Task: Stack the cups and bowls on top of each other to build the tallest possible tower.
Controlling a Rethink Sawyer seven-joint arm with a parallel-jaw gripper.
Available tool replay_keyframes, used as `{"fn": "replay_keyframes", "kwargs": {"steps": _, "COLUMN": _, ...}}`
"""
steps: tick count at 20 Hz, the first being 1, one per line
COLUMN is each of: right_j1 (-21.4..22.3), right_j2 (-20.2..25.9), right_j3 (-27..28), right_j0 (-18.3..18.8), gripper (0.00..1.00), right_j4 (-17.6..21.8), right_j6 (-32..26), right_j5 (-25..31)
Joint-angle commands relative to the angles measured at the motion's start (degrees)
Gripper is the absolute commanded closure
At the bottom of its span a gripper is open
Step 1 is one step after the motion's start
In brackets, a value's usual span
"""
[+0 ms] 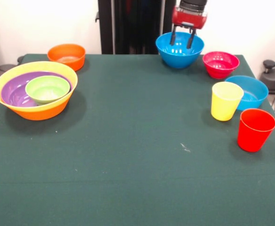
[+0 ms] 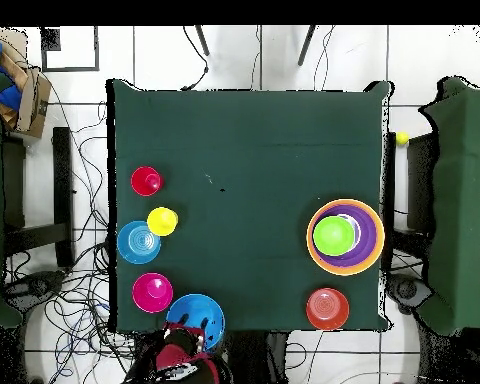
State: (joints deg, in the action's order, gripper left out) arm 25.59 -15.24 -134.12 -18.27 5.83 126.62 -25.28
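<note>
Tower (image 1: 36, 93) found at 9 o'clock on table (image 1: 128, 141) — green bowl (image 1: 47, 89) nested in purple, inside yellow-orange. Gripper (image 1: 183, 39) at 1 o'clock, fingers parted, within blue bowl (image 1: 179, 51) rim — nothing grasped.

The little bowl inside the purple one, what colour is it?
Green. The small bowl sits in the purple bowl; the front view shows it best.
</note>
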Motion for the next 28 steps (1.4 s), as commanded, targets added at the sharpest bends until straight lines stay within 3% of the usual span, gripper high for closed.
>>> {"fn": "replay_keyframes", "kwargs": {"steps": 1, "right_j1": -10.5, "right_j2": 0.0, "right_j3": 3.5, "right_j0": 0.0, "gripper": 0.0, "right_j4": -1.6, "right_j6": 9.6, "right_j5": -7.8}}
{"fn": "replay_keyframes", "kwargs": {"steps": 4, "right_j1": -15.4, "right_j2": -1.1, "right_j3": 4.1, "right_j0": 1.3, "gripper": 0.0, "right_j4": -0.1, "right_j6": 9.9, "right_j5": -12.9}}
{"fn": "replay_keyframes", "kwargs": {"steps": 9, "right_j1": -16.5, "right_j2": -1.4, "right_j3": 3.8, "right_j0": 3.2, "gripper": 0.0, "right_j4": 1.5, "right_j6": 9.6, "right_j5": -15.7}}
{"fn": "replay_keyframes", "kwargs": {"steps": 17, "right_j1": -9.2, "right_j2": -0.7, "right_j3": 1.3, "right_j0": 6.6, "gripper": 0.0, "right_j4": 3.9, "right_j6": 7.3, "right_j5": -11.5}}
{"fn": "replay_keyframes", "kwargs": {"steps": 28, "right_j1": -3.6, "right_j2": 0.4, "right_j3": 0.6, "right_j0": 7.7, "gripper": 0.0, "right_j4": 4.0, "right_j6": 5.4, "right_j5": -6.2}}
